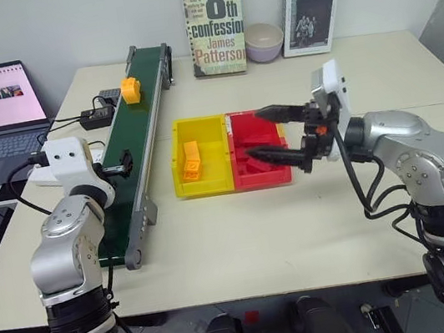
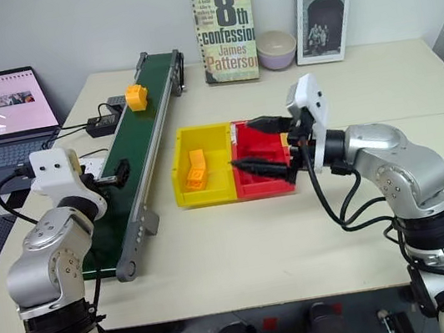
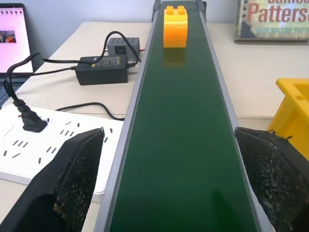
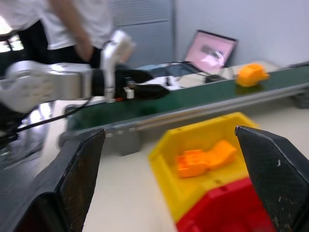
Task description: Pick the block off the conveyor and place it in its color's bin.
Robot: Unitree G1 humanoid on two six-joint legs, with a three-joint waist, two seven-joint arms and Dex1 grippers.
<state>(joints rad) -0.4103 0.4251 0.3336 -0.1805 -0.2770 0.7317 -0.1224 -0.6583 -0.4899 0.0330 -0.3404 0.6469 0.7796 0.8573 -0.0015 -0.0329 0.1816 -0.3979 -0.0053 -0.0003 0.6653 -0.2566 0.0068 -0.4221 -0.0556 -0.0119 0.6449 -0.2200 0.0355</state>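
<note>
Yellow-orange block (image 3: 175,26) far up conveyor (image 3: 186,145); left hand (image 3: 181,181) open astride belt. Wait, centre, close squarely. Right hand (image 1: 278,132) open above bins.

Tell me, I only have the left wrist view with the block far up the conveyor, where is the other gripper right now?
Observer: The right gripper hangs over the red bin, its fingers spread wide with nothing between them.
Operator: What is in the bin for this color?
Observer: The yellow bin holds orange pieces, and it is joined to the red bin's side.
Operator: Is my gripper lined up with the belt?
Observer: From the head views, the left gripper sits open over the near half of the conveyor, and the block rests near its far end, well apart from it.
</note>
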